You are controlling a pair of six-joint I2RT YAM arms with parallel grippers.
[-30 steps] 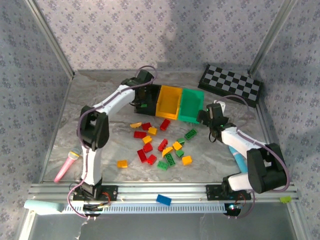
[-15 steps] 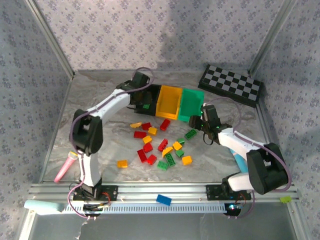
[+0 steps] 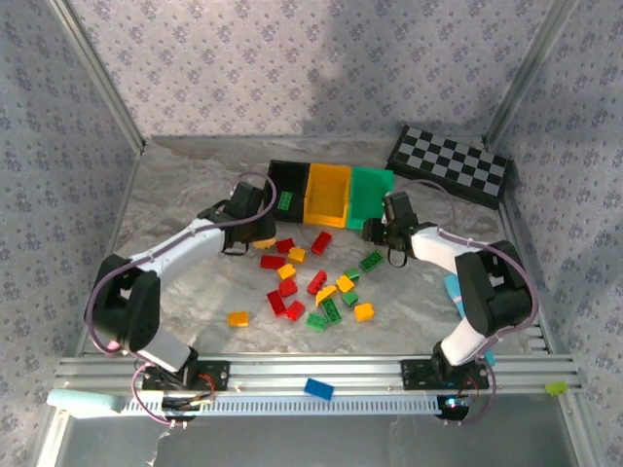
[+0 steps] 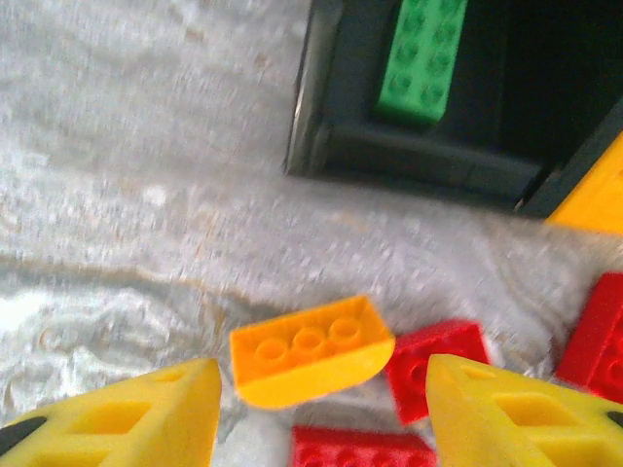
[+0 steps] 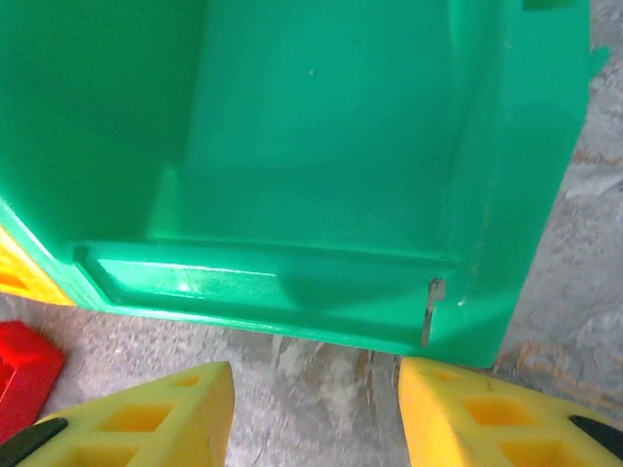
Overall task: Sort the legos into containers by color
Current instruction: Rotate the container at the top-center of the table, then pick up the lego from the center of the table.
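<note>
We read the step as a pick of the orange brick (image 4: pixel 310 348), the round-edged one lying studs-up on the table (image 4: pixel 146 195) a little in front of the black bin (image 4: pixel 409 156). Left gripper (image 4: pixel 321 389) hangs over it, jaws apart and empty, with the brick between the two fingers (image 4: pixel 127 418) but nearer one of them. To do it well we'd centre first, then drop straight and close across the brick. A red brick (image 4: pixel 438 355) sits just beside its end, so a skewed close could drag that along. Then carry it to the yellow bin (image 3: pixel 329 195). Right gripper (image 5: pixel 316 389) is parted too, with nothing in it, low at the front wall of the green bin (image 5: pixel 321 146), which looks bare inside. The other legos (image 3: pixel 316 287) lie scattered mid-table. A green brick (image 4: pixel 421 58) lies in the black bin, likely a mis-sort.
</note>
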